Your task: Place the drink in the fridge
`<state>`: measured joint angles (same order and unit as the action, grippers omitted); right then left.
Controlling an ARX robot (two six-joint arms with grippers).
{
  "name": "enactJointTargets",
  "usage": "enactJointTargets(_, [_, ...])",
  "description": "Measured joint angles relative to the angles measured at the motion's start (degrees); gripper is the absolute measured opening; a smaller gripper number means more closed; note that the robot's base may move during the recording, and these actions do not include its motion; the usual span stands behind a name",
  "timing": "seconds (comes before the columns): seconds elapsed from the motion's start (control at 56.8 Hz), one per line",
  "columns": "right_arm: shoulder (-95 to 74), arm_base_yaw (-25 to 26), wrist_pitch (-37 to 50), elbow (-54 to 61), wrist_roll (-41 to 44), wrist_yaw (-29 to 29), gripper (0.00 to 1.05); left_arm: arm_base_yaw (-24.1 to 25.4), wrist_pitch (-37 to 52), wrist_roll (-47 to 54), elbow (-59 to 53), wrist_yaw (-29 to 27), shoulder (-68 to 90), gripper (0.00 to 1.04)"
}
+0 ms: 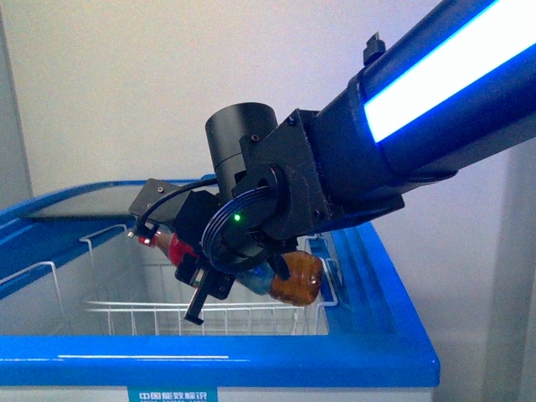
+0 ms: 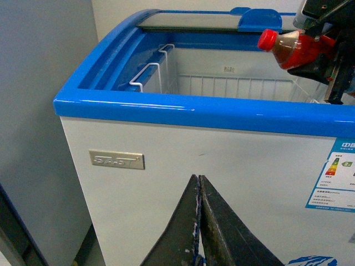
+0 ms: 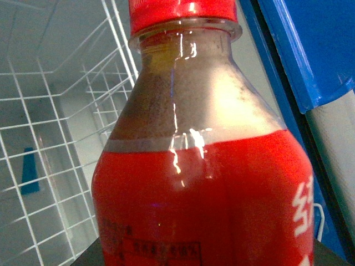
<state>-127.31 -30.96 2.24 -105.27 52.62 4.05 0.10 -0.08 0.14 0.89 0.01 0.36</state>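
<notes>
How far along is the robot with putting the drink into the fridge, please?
Done: the fridge is open on top and the drink is picked up. In hand: the right gripper holds it sideways in the air over the wire basket. Left: lower it in and release. The left gripper is shut, outside the fridge's front.

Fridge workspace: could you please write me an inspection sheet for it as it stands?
Surface: fridge open on top; wire basket inside, nothing seen in it.
Job's things: drink held tilted over the opening, cap on.
Clutter: small blue patch behind basket wires, unclear.
Grippers: right gripper shut on drink; left gripper shut, empty, facing fridge front.
Cables: black loop at right wrist.
Surroundings: pale wall; grey cabinet beside fridge.
</notes>
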Motion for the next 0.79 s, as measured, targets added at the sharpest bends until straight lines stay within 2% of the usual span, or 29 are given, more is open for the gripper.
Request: enactJointTargets(0.793, [-17.14,-3.72,2.71,-13.11,-1.68,5.46,0.40,0.00,0.00,0.00,0.00,0.00,0.00,0.03])
